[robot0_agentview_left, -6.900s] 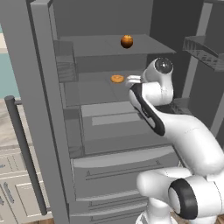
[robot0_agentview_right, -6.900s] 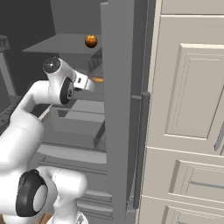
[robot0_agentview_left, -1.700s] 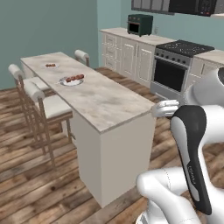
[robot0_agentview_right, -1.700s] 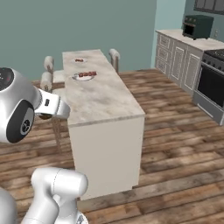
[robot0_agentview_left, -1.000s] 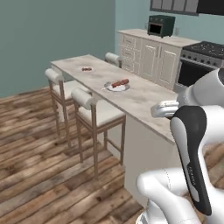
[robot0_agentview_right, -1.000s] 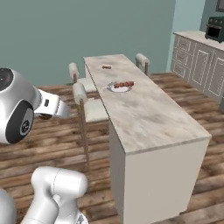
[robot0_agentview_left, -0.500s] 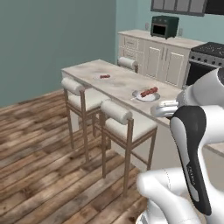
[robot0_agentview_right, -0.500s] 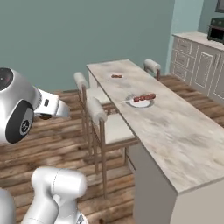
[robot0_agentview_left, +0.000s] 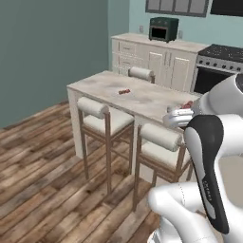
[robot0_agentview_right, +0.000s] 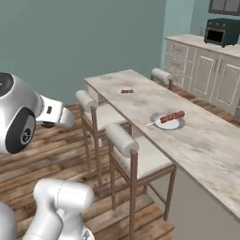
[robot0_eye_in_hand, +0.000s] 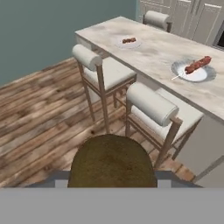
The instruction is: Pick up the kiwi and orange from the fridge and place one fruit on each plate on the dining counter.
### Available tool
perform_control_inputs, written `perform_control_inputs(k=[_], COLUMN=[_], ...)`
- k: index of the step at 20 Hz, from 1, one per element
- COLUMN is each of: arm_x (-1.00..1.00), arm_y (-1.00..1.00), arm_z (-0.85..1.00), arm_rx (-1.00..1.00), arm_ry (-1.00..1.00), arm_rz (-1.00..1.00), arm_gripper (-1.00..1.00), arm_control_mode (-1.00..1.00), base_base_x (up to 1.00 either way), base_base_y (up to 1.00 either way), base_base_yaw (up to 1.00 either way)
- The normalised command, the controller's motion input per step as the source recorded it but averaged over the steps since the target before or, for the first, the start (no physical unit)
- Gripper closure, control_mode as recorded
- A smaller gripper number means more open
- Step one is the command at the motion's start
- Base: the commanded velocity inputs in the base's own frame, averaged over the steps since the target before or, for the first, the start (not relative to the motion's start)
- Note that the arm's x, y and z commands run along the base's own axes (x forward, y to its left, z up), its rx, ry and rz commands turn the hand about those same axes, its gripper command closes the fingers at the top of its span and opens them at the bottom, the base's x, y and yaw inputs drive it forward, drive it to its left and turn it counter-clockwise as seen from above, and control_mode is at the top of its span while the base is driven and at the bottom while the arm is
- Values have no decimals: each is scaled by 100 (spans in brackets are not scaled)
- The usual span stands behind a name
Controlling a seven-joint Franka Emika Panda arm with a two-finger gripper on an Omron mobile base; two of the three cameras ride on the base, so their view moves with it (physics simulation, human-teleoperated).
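Note:
The kiwi [robot0_eye_in_hand: 112, 162], a dark olive-brown oval, sits low in the hand view with my gripper [robot0_eye_in_hand: 112, 178] shut on it; its fingertips are hidden behind the fruit. The hand [robot0_agentview_right: 56, 115] hangs off the long side of the dining counter [robot0_eye_in_hand: 162, 49], above the wooden floor. Two pale plates lie on the counter. The nearer plate [robot0_eye_in_hand: 197, 77] carries a reddish stick-shaped food, and the farther plate [robot0_eye_in_hand: 120, 43] a small reddish piece. Both plates are well ahead of the gripper. The orange and the fridge are out of view.
Two stools with white cushions [robot0_eye_in_hand: 154, 106] [robot0_eye_in_hand: 101, 65] stand between me and the counter's side. A third stool [robot0_agentview_right: 160, 75] is at the far side. White cabinets [robot0_agentview_left: 156, 59] with a dark toaster oven [robot0_agentview_left: 163, 28] and a stove [robot0_agentview_left: 219, 61] line the back wall.
The whole scene has shifted as the base drove: the counter's long side and its stools now face me, closer. The kiwi stays in the shut gripper.

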Motion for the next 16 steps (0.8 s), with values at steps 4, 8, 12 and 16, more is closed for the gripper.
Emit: perform_control_inputs(k=[4, 8, 12, 16], arm_x=[0, 0, 0, 0], arm_y=[0, 0, 0, 0], arm_z=[0, 0, 0, 0], arm_rx=[0, 0, 0, 0], arm_ry=[0, 0, 0, 0], arm_rz=[0, 0, 0, 0], arm_gripper=[100, 100, 100, 100], arm_control_mode=[100, 100, 100, 100], base_base_x=[59, 62, 62, 58], base_base_y=[100, 94, 92, 93], base_base_yaw=[-46, -52, -54, -53])
